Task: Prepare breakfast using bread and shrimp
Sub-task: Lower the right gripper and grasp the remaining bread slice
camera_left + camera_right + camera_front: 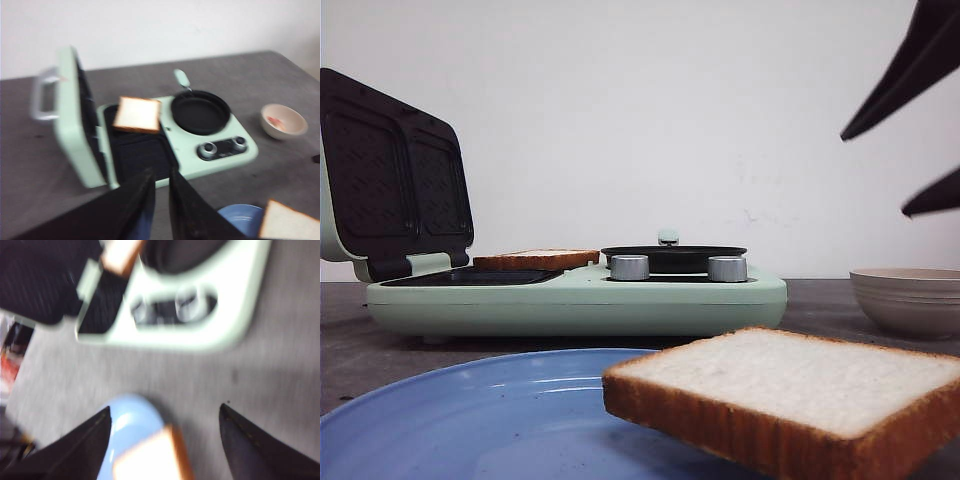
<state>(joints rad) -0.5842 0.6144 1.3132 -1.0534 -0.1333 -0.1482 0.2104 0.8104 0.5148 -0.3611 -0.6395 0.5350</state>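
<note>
Right claw (165,415) wide, empty | bread slice (150,457) on blue plate (125,415) below it

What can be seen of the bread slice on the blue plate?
The bread slice is thick and square, with a pale soft-looking crumb face and golden-brown crust on its edges. It lies flat on the blue plate, one corner reaching past the plate's rim on the robot's right. It looks whole and untoasted. Nothing grips it: the right hand hangs open above it, fingers apart on either side.
</note>
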